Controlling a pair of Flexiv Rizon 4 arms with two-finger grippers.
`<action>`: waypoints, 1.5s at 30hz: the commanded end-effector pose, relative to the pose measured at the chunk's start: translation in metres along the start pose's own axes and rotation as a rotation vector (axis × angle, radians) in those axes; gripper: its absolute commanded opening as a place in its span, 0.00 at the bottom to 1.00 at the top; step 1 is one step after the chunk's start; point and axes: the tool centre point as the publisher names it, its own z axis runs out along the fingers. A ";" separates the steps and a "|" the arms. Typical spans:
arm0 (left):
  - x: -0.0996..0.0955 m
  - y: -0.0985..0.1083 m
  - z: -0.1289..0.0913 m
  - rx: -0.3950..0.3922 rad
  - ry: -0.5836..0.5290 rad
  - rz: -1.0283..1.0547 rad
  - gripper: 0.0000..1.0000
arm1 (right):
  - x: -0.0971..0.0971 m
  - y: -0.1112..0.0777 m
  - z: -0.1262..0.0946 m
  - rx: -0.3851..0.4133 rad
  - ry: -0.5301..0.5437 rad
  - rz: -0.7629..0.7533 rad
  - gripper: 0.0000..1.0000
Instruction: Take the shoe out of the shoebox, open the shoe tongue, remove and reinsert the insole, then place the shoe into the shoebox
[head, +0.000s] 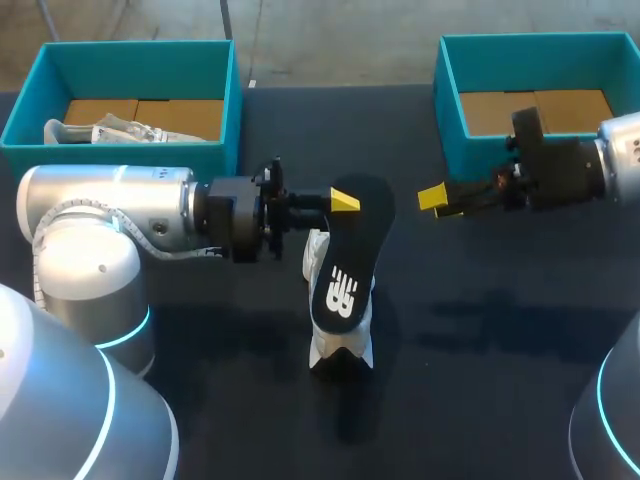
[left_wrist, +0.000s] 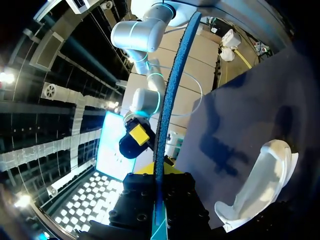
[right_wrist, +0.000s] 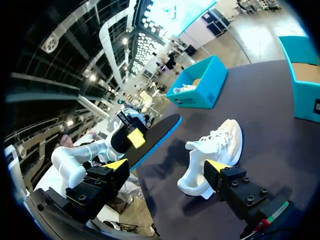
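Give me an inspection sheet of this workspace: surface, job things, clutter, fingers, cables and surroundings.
Surface: dark table, with shadows under the arms.
Job's things: white shoe on the table, outside both boxes. Black insole held in the air above it. Left shoebox holds a second shoe. Right shoebox shows only its cardboard floor.
Clutter: nothing seen.
Grippers: left gripper, fingers shut on the insole. Right gripper, fingers open and empty, beside the right shoebox.
Cables: pale cable looped along the left arm, clear of the shoe.
Surroundings: nothing seen reaching over the table.
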 end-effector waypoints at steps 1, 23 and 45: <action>0.001 0.000 0.001 -0.002 -0.001 0.001 0.00 | 0.001 -0.001 0.001 0.001 -0.004 0.001 1.00; -0.001 -0.002 -0.005 0.033 -0.017 -0.083 0.00 | -0.004 0.001 -0.006 -0.009 -0.018 -0.212 1.00; 0.010 -0.039 -0.036 0.128 -0.072 -0.375 0.00 | -0.006 0.000 0.003 0.091 -0.030 -0.427 1.00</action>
